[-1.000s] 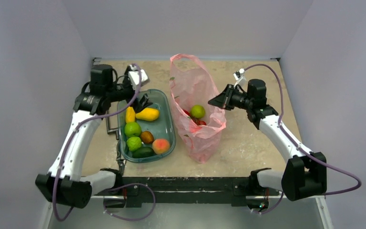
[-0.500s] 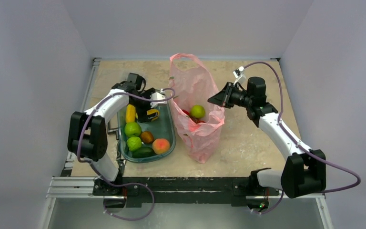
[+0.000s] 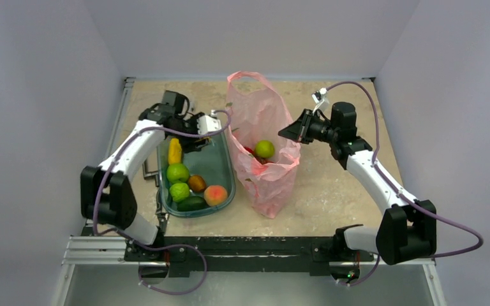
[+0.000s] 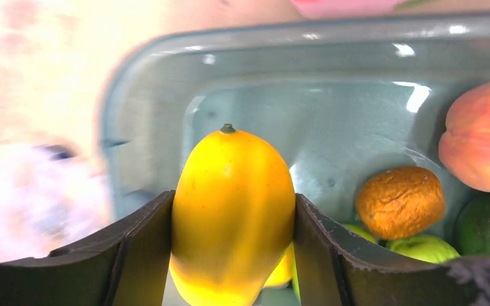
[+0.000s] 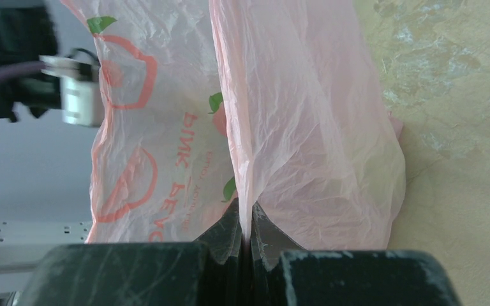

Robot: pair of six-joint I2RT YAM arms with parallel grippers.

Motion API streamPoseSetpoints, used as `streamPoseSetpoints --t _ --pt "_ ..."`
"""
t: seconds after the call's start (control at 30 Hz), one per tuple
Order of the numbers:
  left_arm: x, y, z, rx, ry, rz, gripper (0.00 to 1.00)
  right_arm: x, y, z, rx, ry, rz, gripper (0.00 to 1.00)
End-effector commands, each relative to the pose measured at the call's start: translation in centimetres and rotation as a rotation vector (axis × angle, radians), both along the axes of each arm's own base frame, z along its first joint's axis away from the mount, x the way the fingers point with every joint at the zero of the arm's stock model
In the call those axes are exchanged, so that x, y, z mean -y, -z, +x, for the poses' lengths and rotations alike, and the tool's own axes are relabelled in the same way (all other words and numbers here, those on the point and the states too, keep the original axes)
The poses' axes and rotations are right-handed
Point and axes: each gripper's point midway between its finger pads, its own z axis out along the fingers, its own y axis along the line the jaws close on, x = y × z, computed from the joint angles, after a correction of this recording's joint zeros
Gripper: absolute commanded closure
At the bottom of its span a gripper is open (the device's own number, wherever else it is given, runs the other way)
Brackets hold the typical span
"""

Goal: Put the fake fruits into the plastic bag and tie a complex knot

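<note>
A mango [image 4: 233,210] is grasped by the left hand [image 4: 233,199] (over the tub [image 4: 332,121]); the plastic bag [image 5: 306,127] is pinched at its 3 o'clock rim by the right hand [image 5: 247,220].

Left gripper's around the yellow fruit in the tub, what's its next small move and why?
Probably lift straight up, clear of the tub. The left gripper pinches the yellow mango on both sides, and the right gripper holds the plastic bag by its edge, ready.
</note>
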Motion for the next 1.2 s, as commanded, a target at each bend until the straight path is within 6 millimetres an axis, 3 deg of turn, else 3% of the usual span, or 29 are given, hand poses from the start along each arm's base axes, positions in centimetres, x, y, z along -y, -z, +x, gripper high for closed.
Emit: streamPoseSetpoints --t 0.0,0.07,0.17,0.27,0.37,0.43,0.5,0.6,0.67,0.73,0.8,0.9,1.0,1.17 --pt "1.0 -13.4 -0.2 0.211 -0.053 -0.282 0.68 -0.2 -2.5 0.3 0.074 -0.016 0.009 1.00" --pt "2.4 -18.6 -0.9 0.259 -0.049 -0.407 0.68 -0.3 -2.5 0.2 0.070 -0.019 0.017 1.00" --pt "6.2 -25.9 -2.2 0.325 -0.007 -0.592 0.72 -0.4 -2.4 0.1 0.061 -0.024 0.023 1.00" --pt "11.1 -28.7 -3.7 0.356 0.095 -0.646 0.71 -0.6 -2.3 0.1 0.054 -0.035 0.028 1.00" --pt "15.6 -28.9 -3.5 0.312 0.135 -0.690 0.68 -0.8 -2.2 0.1 0.050 -0.044 0.030 1.00" --pt "18.2 -27.0 -2.8 0.270 0.154 -0.669 0.68 -0.8 -2.3 0.2 0.053 -0.048 0.031 1.00" --pt "20.1 -23.7 -1.8 0.245 0.173 -0.620 0.69 -0.8 -2.5 0.3 0.062 -0.051 0.027 1.00" --pt "21.4 -17.6 -0.6 0.210 0.201 -0.502 0.68 -0.8 -2.9 0.5 0.078 -0.049 0.025 1.00" --pt "21.4 -14.7 -0.2 0.196 0.208 -0.442 0.63 -0.8 -3.1 0.5 0.085 -0.050 0.022 1.00" --pt "21.2 -12.7 0.5 0.212 0.199 -0.399 0.55 -0.8 -3.3 0.4 0.094 -0.056 0.018 1.00" --pt "21.3 -11.9 0.7 0.214 0.200 -0.388 0.46 -0.7 -3.3 0.2 0.098 -0.057 0.016 1.00" --pt "21.8 -13.4 0.5 0.219 0.193 -0.417 0.25 -0.7 -2.9 0.2 0.085 -0.051 0.017 1.00" --pt "22.3 -17.6 -0.1 0.244 0.179 -0.495 0.01 -0.7 -2.8 0.2 0.082 -0.050 0.017 1.00" --pt "21.2 -26.9 -2.5 0.283 0.128 -0.661 0.00 -0.7 -2.9 0.2 0.083 -0.051 0.013 1.00"
